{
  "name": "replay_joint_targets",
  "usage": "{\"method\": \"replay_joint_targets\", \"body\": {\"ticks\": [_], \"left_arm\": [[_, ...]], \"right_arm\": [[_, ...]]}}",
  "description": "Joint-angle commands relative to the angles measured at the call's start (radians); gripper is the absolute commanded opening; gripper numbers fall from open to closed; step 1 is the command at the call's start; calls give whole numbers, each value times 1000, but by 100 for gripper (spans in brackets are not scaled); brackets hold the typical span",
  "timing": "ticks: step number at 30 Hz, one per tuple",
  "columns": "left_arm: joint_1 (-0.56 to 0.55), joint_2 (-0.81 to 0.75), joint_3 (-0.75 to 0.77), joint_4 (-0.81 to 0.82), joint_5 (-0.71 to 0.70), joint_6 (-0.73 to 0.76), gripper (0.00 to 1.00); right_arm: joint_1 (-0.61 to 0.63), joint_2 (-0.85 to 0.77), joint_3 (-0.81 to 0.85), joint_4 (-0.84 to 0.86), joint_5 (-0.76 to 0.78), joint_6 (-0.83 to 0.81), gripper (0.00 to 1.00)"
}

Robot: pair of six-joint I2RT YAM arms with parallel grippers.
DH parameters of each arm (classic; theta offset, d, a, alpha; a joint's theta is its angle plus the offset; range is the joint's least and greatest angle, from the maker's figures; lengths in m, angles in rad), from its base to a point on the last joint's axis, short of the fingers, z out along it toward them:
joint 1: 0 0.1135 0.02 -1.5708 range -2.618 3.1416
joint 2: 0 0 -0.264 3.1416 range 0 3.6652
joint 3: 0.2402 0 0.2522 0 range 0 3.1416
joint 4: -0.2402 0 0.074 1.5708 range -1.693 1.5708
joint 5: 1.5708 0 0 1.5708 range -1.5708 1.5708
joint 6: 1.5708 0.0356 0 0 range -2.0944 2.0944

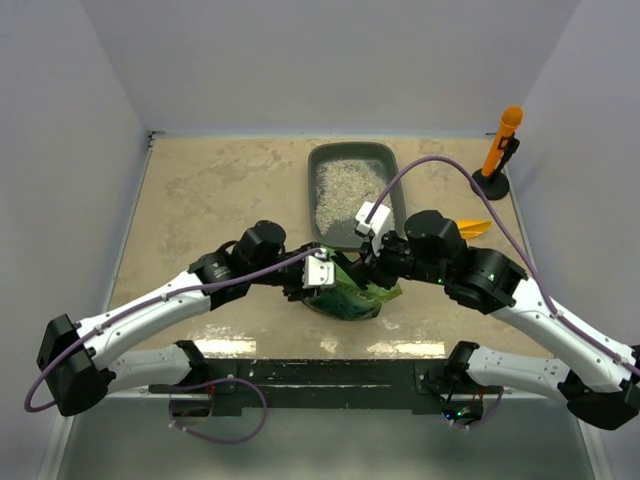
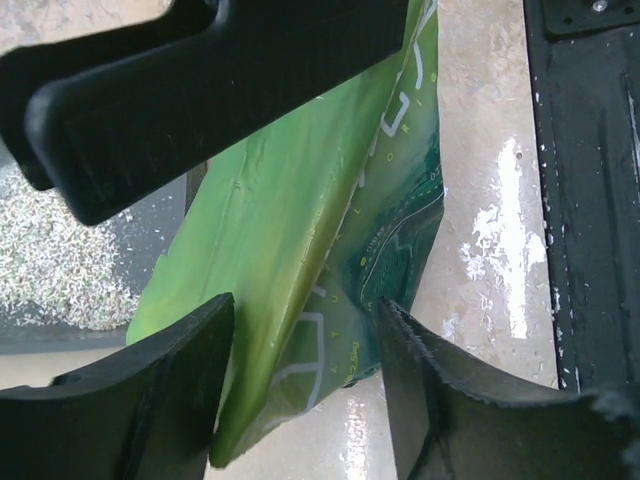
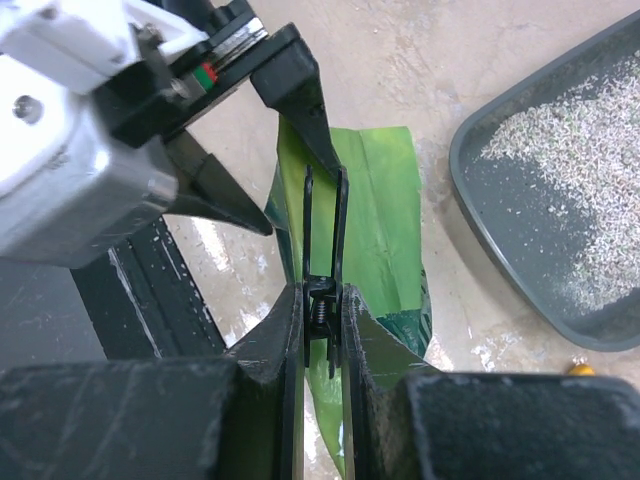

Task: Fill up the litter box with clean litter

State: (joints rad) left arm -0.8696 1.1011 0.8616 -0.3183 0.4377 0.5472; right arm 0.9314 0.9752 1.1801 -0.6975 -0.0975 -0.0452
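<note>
Litter box (image 1: 398,205) dark grey, pale clean litter (image 1: 345,187) inside, left pincer (image 2: 300,390) apart, right pincer (image 3: 322,330) clamped on clip (image 3: 325,240)

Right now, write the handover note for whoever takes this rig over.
Left claw: fingers either side of the glossy green printed bag; grip unclear.
Right claw: shut on the thin black clip at the bag's top edge.
Bag sits on the near side of the shallow dark grey plastic litter box.
Done: pale whitish-grey litter granules partly cover the box floor.
Left: probably unclip the bag and pour more.
</note>
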Motion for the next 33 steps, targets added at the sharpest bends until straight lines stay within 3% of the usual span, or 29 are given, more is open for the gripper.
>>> {"method": "replay_joint_targets", "body": {"ticks": [1, 3, 4, 5, 13, 33], "left_arm": [[6, 42, 45, 51, 9, 28, 51], [4, 55, 62, 50, -1, 26, 33], [7, 71, 68, 47, -5, 23, 9], [7, 77, 73, 48, -17, 20, 0], [17, 51, 53, 48, -11, 22, 0], [24, 23, 22, 54, 26, 25, 0]], "right_arm": [[7, -13, -17, 22, -27, 11, 0], [7, -9, -20, 30, -44, 14, 0], [7, -7, -20, 39, -50, 15, 0], [6, -7, -20, 42, -54, 16, 0], [9, -1, -31, 102, -110, 28, 0], [12, 23, 12, 116, -8, -12, 0]]}}
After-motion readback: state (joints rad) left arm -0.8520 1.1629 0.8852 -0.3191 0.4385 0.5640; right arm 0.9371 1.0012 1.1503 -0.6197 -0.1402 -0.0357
